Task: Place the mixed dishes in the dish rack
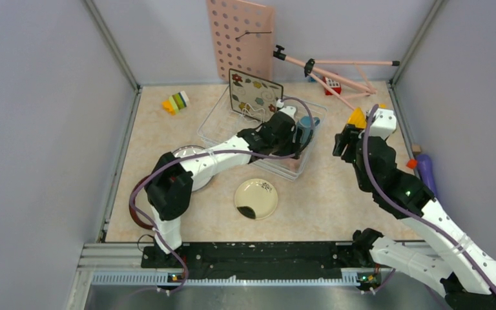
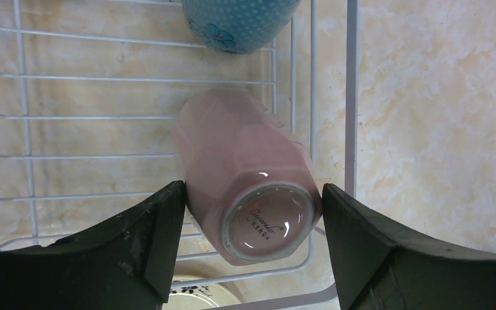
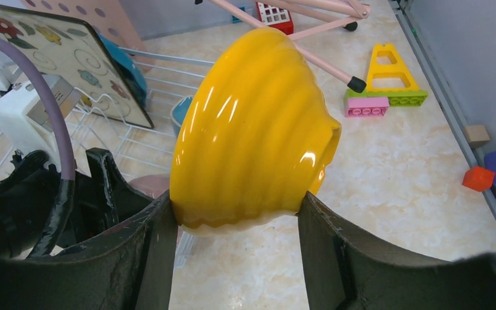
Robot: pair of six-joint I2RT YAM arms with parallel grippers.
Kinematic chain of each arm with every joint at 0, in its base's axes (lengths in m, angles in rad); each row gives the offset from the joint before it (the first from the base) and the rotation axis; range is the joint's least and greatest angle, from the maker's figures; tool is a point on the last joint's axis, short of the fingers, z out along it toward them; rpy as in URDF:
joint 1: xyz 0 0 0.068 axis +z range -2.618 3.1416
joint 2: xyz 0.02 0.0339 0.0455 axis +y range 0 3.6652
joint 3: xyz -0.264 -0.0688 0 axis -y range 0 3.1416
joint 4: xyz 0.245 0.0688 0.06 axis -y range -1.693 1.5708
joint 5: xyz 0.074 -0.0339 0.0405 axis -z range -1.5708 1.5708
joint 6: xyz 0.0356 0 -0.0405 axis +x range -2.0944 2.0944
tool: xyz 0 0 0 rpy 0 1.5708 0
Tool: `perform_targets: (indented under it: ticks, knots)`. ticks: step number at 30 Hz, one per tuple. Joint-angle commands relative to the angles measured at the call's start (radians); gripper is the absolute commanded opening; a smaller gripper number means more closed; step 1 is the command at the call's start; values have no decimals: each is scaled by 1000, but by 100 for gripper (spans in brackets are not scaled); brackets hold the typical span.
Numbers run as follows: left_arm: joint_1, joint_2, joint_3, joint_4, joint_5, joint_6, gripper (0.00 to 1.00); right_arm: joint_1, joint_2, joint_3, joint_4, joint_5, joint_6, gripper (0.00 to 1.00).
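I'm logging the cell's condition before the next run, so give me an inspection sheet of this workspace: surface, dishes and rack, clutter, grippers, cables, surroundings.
Surface: marbled beige table; damage: nothing seen.
Job's things: dish rack holds the upright flowered plate, blue cup and pink cup; blotched cream plate lies on the table; another plate is partly hidden under the left arm.
Clutter: toy blocks, pink tripod, purple object by the right wall.
Grippers: left gripper flanks the pink cup, grip unclear; right gripper holds the yellow bowl aloft.
Cables: purple cables run along both arms; snags: nothing seen.
Surroundings: grey walls; pink pegboard at the back.
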Motion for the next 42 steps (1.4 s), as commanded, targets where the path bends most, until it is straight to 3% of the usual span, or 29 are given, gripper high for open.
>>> perform_targets:
  ticks: [1, 2, 4, 7, 11, 17, 22, 29, 32, 36, 40, 42]
  knots:
    - [0, 16, 79, -93, -150, 63, 36, -18, 9, 24, 60, -19, -13, 18]
    - [1, 13, 91, -104, -160, 70, 26, -20, 16, 24, 62, -29, -14, 18]
    - [4, 2, 113, -131, -178, 86, 17, -24, 31, 23, 72, -56, -26, 18]
    - [20, -16, 161, -189, -189, 98, 9, -27, 65, 29, 88, -110, -49, 18]
    - [76, -47, 197, -255, -151, 111, 6, -30, 132, 46, 110, -203, -99, 18]
    - [200, -52, 196, -315, 23, 113, 3, -30, 254, 70, 155, -390, -215, 18]
    - [255, -33, 203, -337, 93, 130, 3, -30, 338, 73, 220, -545, -306, 18]
    - [304, -20, 227, -356, 148, 198, 3, -24, 462, 113, 260, -649, -409, 15]
    - [327, -16, 223, -351, 202, 190, 3, 11, 516, 146, 254, -609, -470, 14]
    - [343, -5, 223, -351, 237, 189, 2, 57, 609, 188, 200, -444, -533, 13]
    - [349, 6, 223, -351, 259, 191, 2, 60, 643, 147, 206, -345, -553, 12]
    - [350, 10, 222, -351, 264, 191, 2, 60, 642, 123, 218, -346, -570, 17]
